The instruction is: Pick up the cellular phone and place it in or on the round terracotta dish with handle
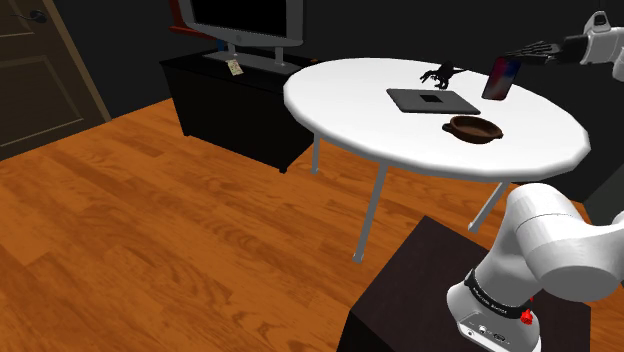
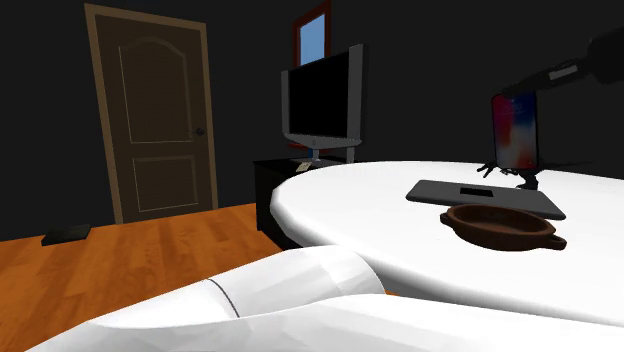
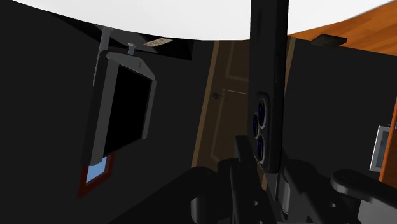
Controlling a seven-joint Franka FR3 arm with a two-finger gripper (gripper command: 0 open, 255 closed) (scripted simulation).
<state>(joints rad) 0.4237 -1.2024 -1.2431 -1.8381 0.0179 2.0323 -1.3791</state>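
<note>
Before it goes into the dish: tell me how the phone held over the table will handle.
The slim black rectangular phone looks like a rigid slab, so it probably won't flex. Its smooth, glossy faces suggest it could slip if gripped loosely. Being flat and thin, it should not roll, but laid in the shallow round brown dish it may rest tilted against the rim.

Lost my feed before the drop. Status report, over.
Tool shut on cellular phone, near upright over table. Dish empty, beside dark slab. Nothing between phone and dish.
</note>
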